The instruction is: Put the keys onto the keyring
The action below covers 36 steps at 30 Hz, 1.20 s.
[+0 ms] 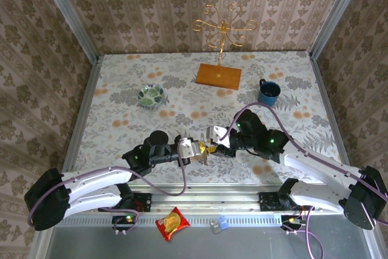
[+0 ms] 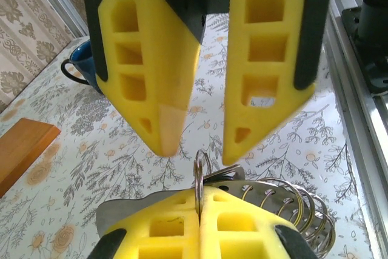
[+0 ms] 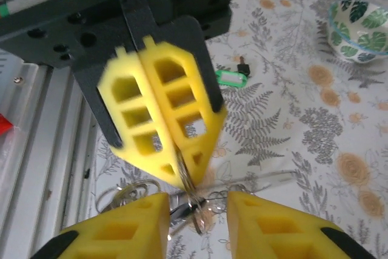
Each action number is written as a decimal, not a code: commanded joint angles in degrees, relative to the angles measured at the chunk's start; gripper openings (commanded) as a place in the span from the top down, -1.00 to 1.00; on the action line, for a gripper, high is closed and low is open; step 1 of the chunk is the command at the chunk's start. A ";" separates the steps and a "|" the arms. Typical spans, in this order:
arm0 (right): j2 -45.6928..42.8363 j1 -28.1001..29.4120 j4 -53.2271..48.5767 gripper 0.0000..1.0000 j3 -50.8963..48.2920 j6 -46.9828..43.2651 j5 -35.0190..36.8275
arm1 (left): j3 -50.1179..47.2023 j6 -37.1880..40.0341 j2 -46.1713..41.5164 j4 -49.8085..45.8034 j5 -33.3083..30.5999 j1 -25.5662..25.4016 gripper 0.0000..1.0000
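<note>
Left gripper (image 2: pixel 199 203) was clamped tight on the keyring (image 2: pixel 197 177), with the thin metal ring edge-on between its foam pads. Right gripper (image 3: pixel 197 210) faced it with jaws partly apart astride that ring, gripping nothing. Green key (image 3: pixel 231 78) lay flat on the table (image 1: pixel 121 89), apart from both grippers. Risks: the ring could twist or slip from the pinch if the right jaws closed off-centre. The green key was not threaded and would have to be fetched.

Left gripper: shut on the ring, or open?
Shut. The left gripper has its yellow pads pressed together, with the metal ring pinched edge-on between them. The right gripper faces it, jaws apart.
</note>
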 commanded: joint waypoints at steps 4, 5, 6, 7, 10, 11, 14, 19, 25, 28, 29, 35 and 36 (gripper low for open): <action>-4.17 -1.54 10.34 0.29 -6.12 7.67 -2.40 | -2.91 -3.32 -1.01 10.25 1.30 -0.10 1.00; -4.64 -1.59 10.77 0.29 -6.71 7.96 -1.96 | -3.01 -3.46 -0.98 10.54 1.34 -0.06 1.00; -5.11 -1.59 10.92 0.29 -7.16 8.13 -1.45 | -3.22 -3.46 -0.75 10.90 1.32 -0.14 1.00; -5.44 -1.59 10.91 0.29 -7.39 8.15 -0.99 | -3.36 -3.52 -0.69 11.34 1.40 -0.12 1.00; -6.37 -1.68 10.23 0.31 -7.84 7.87 0.87 | -3.64 -3.72 -0.33 12.35 1.60 -0.08 1.00; -6.53 -1.64 9.76 0.33 -7.76 7.57 1.20 | -3.59 -3.72 -0.14 12.47 1.67 -0.13 1.00; -6.16 -1.65 7.97 0.41 -7.09 6.48 0.59 | -3.57 -3.63 0.07 12.53 1.93 -0.14 1.00; -4.28 -1.59 5.72 0.51 -4.98 5.22 -2.54 | -3.38 -3.56 0.09 12.54 2.18 -0.10 1.00; -1.94 -1.51 6.90 0.63 -3.91 4.94 -3.49 | -3.20 -3.45 -0.10 12.09 2.42 -0.12 1.00; -0.81 -1.52 7.52 0.66 -3.25 4.98 -3.86 | -3.02 -3.37 -0.11 11.96 2.71 -0.07 1.00; -0.60 -1.46 7.62 0.68 -3.14 4.92 -4.06 | -2.99 -3.37 -0.05 11.96 2.78 -0.11 1.00; -0.13 -1.41 8.05 0.64 -2.82 4.74 -3.72 | -2.93 -3.41 -0.28 11.88 2.91 -0.12 1.00; -0.13 -1.41 8.06 0.64 -2.83 4.74 -3.90 | -2.93 -3.45 -0.20 11.81 3.00 -0.06 1.00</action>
